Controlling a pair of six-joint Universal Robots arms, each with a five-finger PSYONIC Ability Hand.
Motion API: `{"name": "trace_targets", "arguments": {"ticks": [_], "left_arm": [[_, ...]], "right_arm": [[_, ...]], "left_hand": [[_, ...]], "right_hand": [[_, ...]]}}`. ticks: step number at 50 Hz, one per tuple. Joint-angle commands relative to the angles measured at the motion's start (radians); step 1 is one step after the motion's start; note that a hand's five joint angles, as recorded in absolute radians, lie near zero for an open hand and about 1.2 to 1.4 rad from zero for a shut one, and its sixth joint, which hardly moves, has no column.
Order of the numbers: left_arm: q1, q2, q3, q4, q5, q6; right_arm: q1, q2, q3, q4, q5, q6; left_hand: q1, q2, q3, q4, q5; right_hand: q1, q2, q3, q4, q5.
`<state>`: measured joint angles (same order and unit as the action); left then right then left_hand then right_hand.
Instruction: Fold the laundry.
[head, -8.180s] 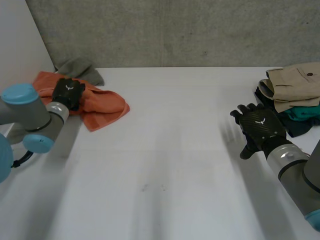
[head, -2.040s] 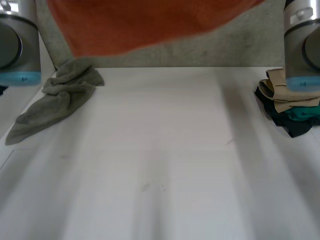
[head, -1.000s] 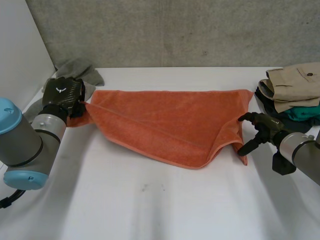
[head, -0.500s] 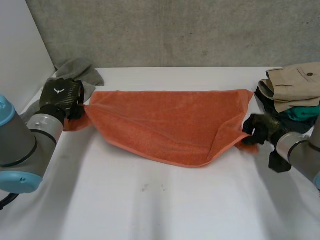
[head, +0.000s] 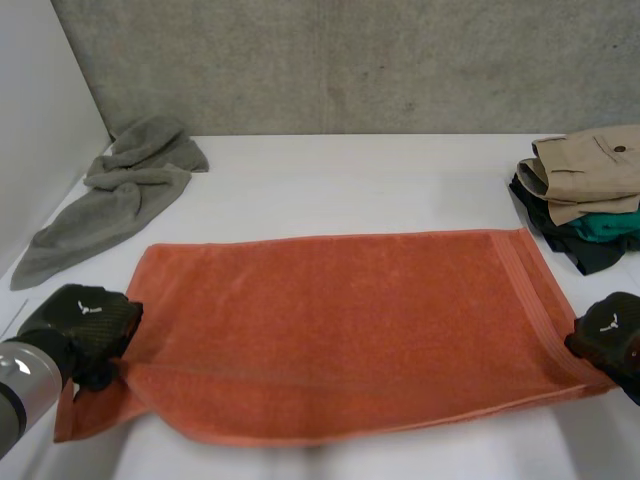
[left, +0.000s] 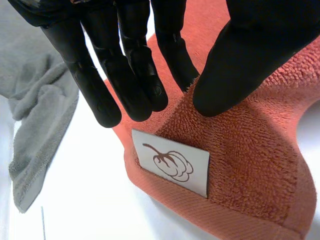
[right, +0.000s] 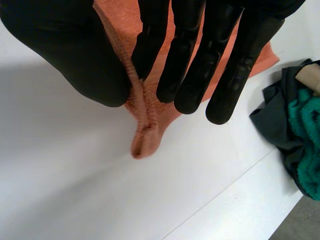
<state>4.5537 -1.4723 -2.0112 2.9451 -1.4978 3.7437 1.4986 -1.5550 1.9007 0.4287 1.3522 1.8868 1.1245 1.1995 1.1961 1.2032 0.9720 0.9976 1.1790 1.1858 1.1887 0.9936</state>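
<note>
An orange towel (head: 340, 320) lies spread flat across the near half of the white table, long side running left to right. My left hand (head: 80, 322) is at its near left corner. In the left wrist view that hand (left: 125, 65) pinches the orange towel (left: 250, 150) between thumb and straight fingers, just above a white label (left: 170, 161). My right hand (head: 608, 332) is at the near right corner. The right wrist view shows this hand (right: 190, 55) pinching a bunched tip of the towel (right: 145, 125) against the thumb.
A crumpled grey towel (head: 115, 190) lies at the back left by the side wall, and also shows beside my left hand's fingers (left: 35, 110). A pile of folded clothes (head: 585, 195), beige over teal and dark, sits at the right edge (right: 300, 135).
Both hands have pulled the towel toward the near edge, and it went from a slack, folded-over shape to lying flat. The right hand closed on the right corner.
</note>
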Motion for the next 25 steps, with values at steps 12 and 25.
{"name": "trace_targets", "arguments": {"ticks": [12, 25], "left_arm": [[-0.036, -0.347, 0.244, 0.353, -0.007, -0.102], [-0.119, -0.729, 0.615, 0.453, -0.177, -0.154]], "right_arm": [[0.203, 0.380, -0.305, -0.408, 0.136, 0.219], [0.292, 0.795, -0.745, -0.619, 0.211, 0.219]], "left_hand": [[0.272, 0.197, 0.200, 0.193, 0.250], [0.272, 0.197, 0.200, 0.193, 0.250]], "right_hand": [[0.399, 0.217, 0.210, 0.208, 0.228], [0.399, 0.217, 0.210, 0.208, 0.228]]}}
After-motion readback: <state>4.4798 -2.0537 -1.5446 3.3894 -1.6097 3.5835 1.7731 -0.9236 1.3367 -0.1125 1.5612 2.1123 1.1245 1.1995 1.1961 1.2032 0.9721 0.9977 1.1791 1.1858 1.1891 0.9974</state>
